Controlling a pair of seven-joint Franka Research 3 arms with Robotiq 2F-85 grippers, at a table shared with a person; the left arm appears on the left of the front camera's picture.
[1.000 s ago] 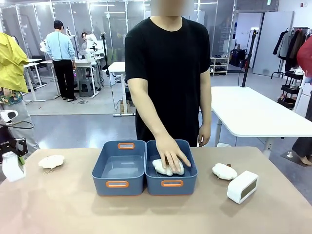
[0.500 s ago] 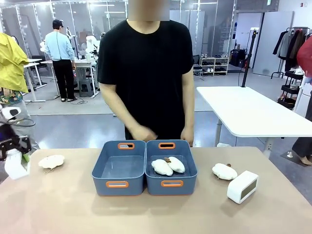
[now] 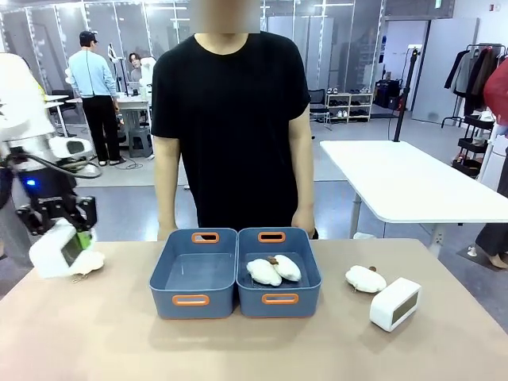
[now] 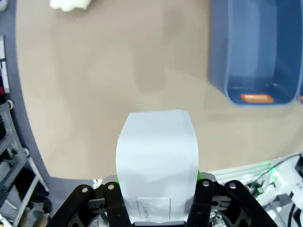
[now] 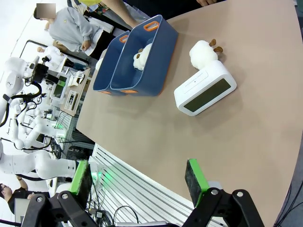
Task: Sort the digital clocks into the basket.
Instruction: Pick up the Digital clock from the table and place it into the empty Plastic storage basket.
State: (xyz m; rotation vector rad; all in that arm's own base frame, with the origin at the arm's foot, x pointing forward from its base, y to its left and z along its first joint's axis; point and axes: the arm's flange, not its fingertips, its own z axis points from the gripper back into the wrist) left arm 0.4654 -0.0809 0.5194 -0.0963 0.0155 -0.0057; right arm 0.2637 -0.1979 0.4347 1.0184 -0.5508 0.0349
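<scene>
Counting from 9 o'clock on the desk (image 3: 111, 341): the left jaws pinch one digital clock (image 3: 59, 248), held clear of the desk top, with one plush lump (image 3: 89, 261) just beside it. At the centre two blue baskets stand touching. The left basket (image 3: 171, 298) is bare inside, and the right basket (image 3: 305, 300) contains two plush lumps (image 3: 264, 272). Toward 3 o'clock lie a fourth plush lump (image 3: 365, 279) and the second digital clock (image 3: 394, 303), near each other. The right jaws stand spread, apart from that clock.

An open lab hall: glass partitions (image 3: 359, 48), white worktables (image 3: 413, 186), a clothes rack (image 3: 473, 75) behind.
</scene>
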